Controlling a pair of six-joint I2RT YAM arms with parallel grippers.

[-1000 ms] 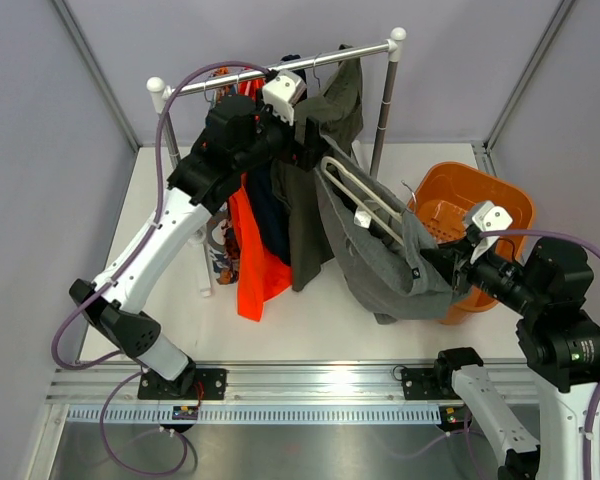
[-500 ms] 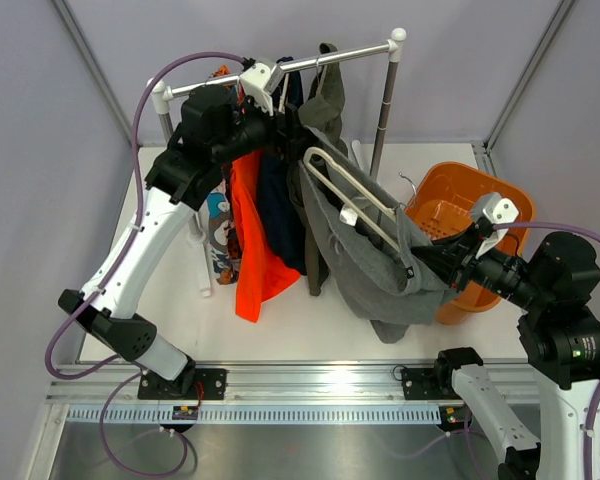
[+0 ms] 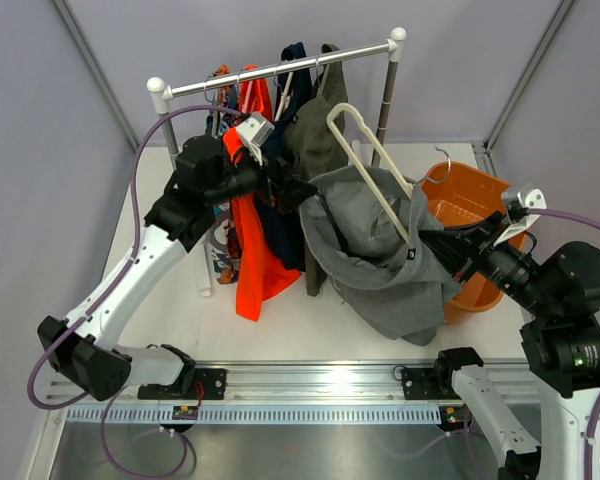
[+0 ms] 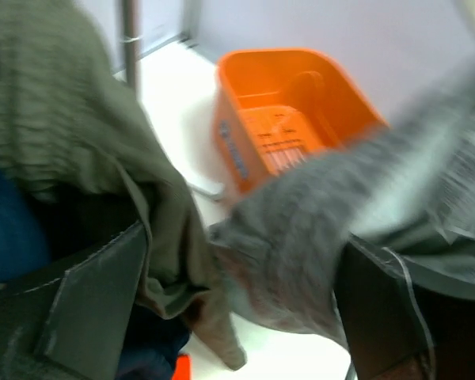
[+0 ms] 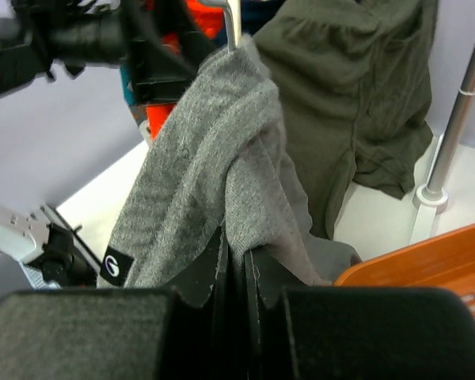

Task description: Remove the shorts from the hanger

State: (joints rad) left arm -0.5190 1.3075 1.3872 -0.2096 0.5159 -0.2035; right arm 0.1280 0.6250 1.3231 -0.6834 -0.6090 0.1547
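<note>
- Orange pair (image 3: 248, 255) and navy pair (image 3: 278, 215) hang left of centre on the rail (image 3: 230, 80); not part of the job
- left gripper (image 3: 298, 193): fingers spread wide at the left edge of the grey shorts (image 3: 380, 270); wrist view is blurred, grey cloth sits between the fingers, nothing looks clamped
- olive shorts (image 3: 315, 140): hang from the rail just behind the left gripper, their hanger hidden by cloth; that pair is not part of the job
- grey shorts: off the rail, bunched in the air between the two arms, lower edge sagging toward the table (image 3: 180, 300)
- hanger (image 3: 365, 150): cream, off the rail too and tilted; its top loop stands free above the cloth, its lower run goes under the grey waistband, and the hook (image 3: 442, 160) sits by the basket rim
- my read: grey pair is only partly stripped, cloth is caught on the hanger's lower end
- right gripper (image 5: 239, 273): fingers pinched tight on a fold of the grey shorts, near the small dark label (image 5: 116, 267)
- basket (image 3: 500, 200): orange plastic, far right, just behind the grey shorts and the right gripper
- progress, judged: under half; left to do is get the hanger clear of the grey pair
</note>
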